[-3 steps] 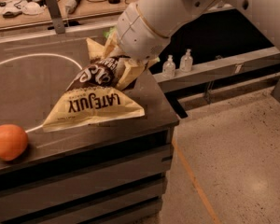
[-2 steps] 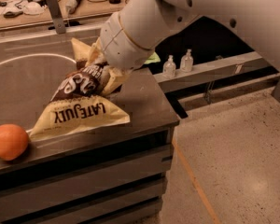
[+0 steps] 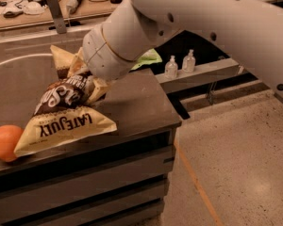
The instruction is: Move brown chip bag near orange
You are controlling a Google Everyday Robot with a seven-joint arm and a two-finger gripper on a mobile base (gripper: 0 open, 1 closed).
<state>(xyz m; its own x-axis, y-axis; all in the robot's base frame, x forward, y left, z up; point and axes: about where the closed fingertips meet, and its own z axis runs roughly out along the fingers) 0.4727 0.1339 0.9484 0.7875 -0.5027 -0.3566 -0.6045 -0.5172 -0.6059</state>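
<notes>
The brown chip bag (image 3: 66, 114), dark brown in the middle with cream ends printed "LATE JULY", is held over the dark counter (image 3: 137, 102) near its front left. Its lower cream end reaches right up to the orange (image 3: 4, 142), which sits at the left edge of the view by the counter's front edge. My gripper (image 3: 87, 79) is at the bag's bunched upper middle and is shut on it. The big white wrist covers most of the gripper.
A light green bag (image 3: 148, 58) lies behind my arm at the counter's back right. Two small clear bottles (image 3: 179, 65) stand on a lower shelf to the right. A metal post (image 3: 55, 11) and cluttered table are at the back. The floor drops off right of the counter.
My gripper has carried the brown chip bag left and toward the front of the counter. The gap between the bag's lower end and the orange has closed.
</notes>
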